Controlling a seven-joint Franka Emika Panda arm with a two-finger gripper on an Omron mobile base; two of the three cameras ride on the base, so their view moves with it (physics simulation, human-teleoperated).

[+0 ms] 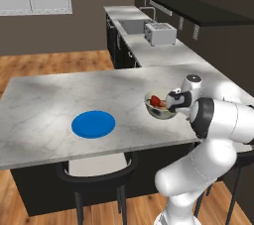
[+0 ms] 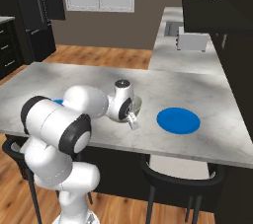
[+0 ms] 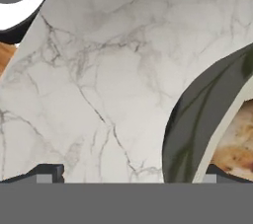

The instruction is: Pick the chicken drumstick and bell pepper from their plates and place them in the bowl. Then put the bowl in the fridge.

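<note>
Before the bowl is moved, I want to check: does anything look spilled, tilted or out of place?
Nothing stands out. The bowl sits upright on the marble counter with the red pepper inside. The blue plate lies flat and bare. The open gripper is at the bowl's rim.

Polished veined marble counter (image 1: 49,100), glossy blue plate (image 1: 93,124), warm wooden plank floor (image 1: 54,63).
</note>
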